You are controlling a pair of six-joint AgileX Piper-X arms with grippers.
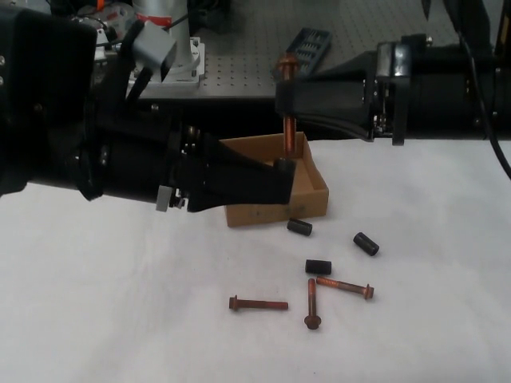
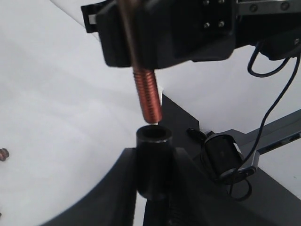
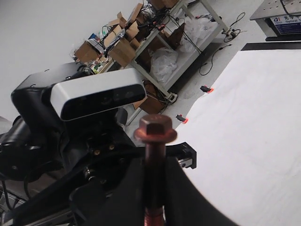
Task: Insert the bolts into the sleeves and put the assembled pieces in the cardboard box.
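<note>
White cloth (image 1: 120, 319) is covering the bench in the high view, with a perforated metal plate (image 1: 239, 64) lying beyond its far edge. The cardboard box (image 1: 271, 214) is sitting open near the centre. The left gripper (image 1: 281, 167) is extending in from the left and overlapping the box's left side. The right gripper (image 1: 287, 94) is extending in from the right, higher up, pinching an upright copper-coloured held bolt (image 1: 288, 132) that is hanging in line with the box's far rim. In front of the box, three loose sleeves (image 1: 366, 243) and three loose bolts (image 1: 258, 304) are lying flat. Two of the bolts are meeting at one end just beside a sleeve, and the third is lying apart to the left. Cloth is extending well beyond this cluster, widest toward the left.

Left wrist view: the held sleeve (image 2: 154, 162) is standing upright, clamped between the left gripper's fingers (image 2: 183, 188), with its mouth facing up. The held bolt's threaded tip is hanging just above that mouth — not yet inside. The right gripper's jaws are closing on the shank higher up.

Right wrist view: the held bolt's hex head is standing above the right gripper's fingers (image 3: 127, 197), which are pressing on the shank from both sides. A camera housing (image 3: 96, 96) on the other arm is sitting just behind, and shelving (image 3: 141, 42) is lining the room beyond the cloth's edge.
</note>
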